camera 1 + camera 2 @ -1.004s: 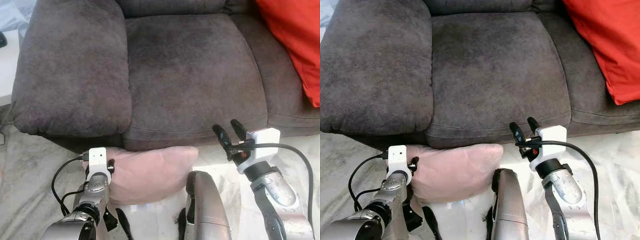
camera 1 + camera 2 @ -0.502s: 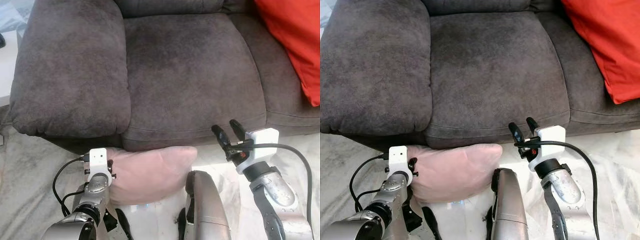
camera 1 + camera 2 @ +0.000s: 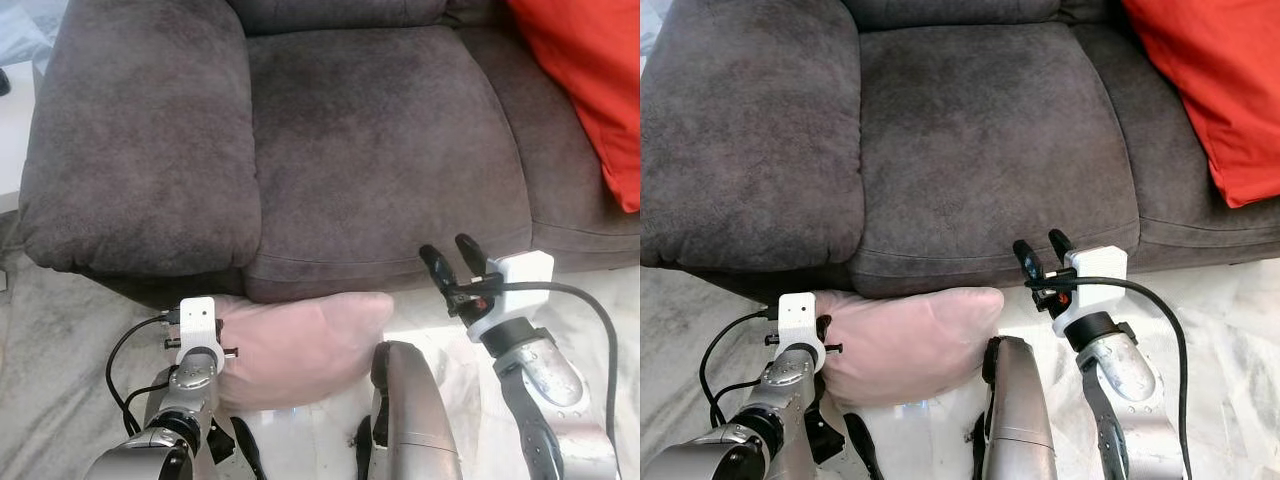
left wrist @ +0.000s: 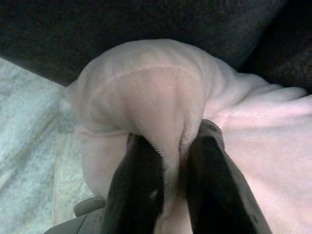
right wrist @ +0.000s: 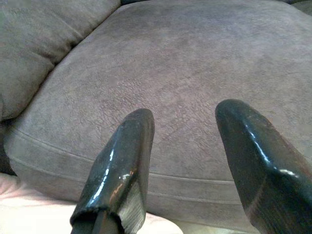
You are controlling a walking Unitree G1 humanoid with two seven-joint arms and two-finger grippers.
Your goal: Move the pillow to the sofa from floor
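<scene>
The pillow (image 3: 300, 345) is pale pink, soft and puffy. It lies on the floor (image 3: 60, 340), pushed up against the front of the sofa (image 3: 380, 150), partly under its edge. My left gripper (image 4: 170, 161) pinches a fat fold of the pillow between its two black fingers (image 4: 141, 185). The fuzzy cloth bulges up between them.

The sofa is dark grey-brown, with a soft, suede-like skin and big round cushions. A bright red cushion (image 3: 590, 90) leans on its right side. The floor looks like pale marble with grey streaks.

My right gripper (image 3: 453, 261) hangs in the air just in front of the sofa seat. Its shiny black fingers are spread apart and hold nothing.
</scene>
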